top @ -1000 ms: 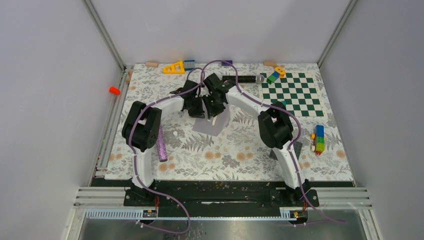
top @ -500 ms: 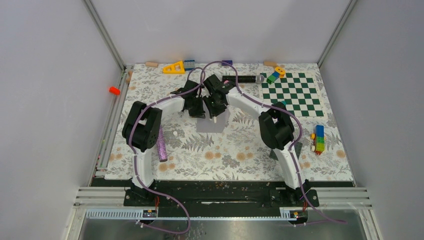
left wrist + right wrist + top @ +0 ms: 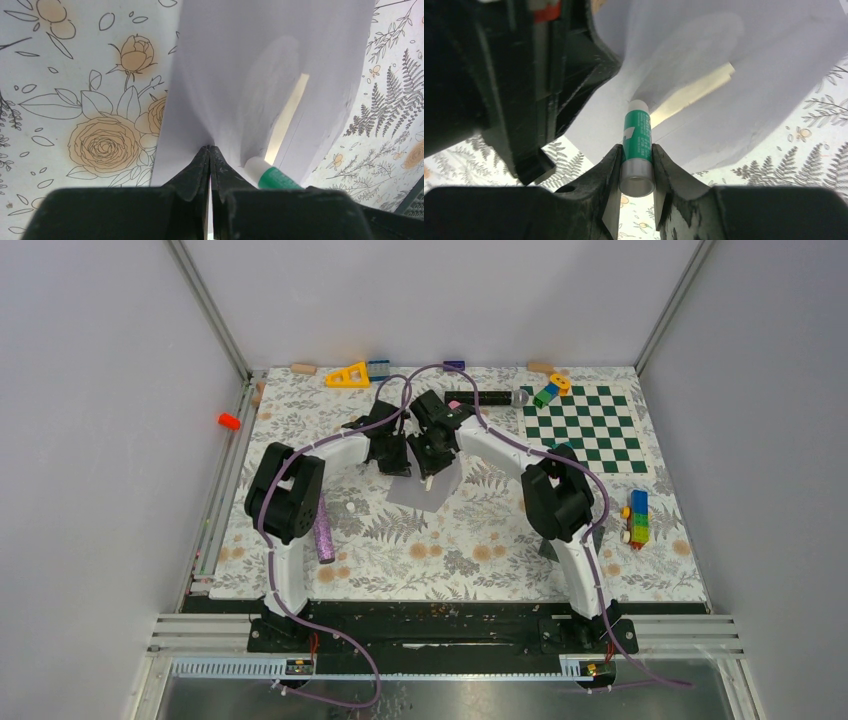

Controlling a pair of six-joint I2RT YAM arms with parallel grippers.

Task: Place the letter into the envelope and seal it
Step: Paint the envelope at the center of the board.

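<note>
The light grey envelope [image 3: 424, 490] lies mid-table with its near part lifted. My left gripper [image 3: 210, 149] is shut and presses down on top of the envelope [image 3: 240, 75]. A tan strip of the letter [image 3: 290, 120] shows inside the open pocket; the rest of the letter is hidden. My right gripper [image 3: 636, 150] is shut on a green-and-white glue stick [image 3: 636, 132], whose white tip touches the inside of the envelope [image 3: 749, 100] beside the letter [image 3: 696, 92]. In the top view the left gripper [image 3: 400, 462] and the right gripper [image 3: 430, 466] stand close together over the envelope.
A green-and-white checkerboard [image 3: 585, 428] lies at the back right, with coloured blocks [image 3: 637, 517] near the right edge. A pink glittery cylinder [image 3: 324, 528] rests by the left arm. A yellow triangle [image 3: 348, 375] and small blocks line the back edge.
The right arm has shifted very slightly and the lifted envelope moved a little with it. Both grippers are unchanged.
</note>
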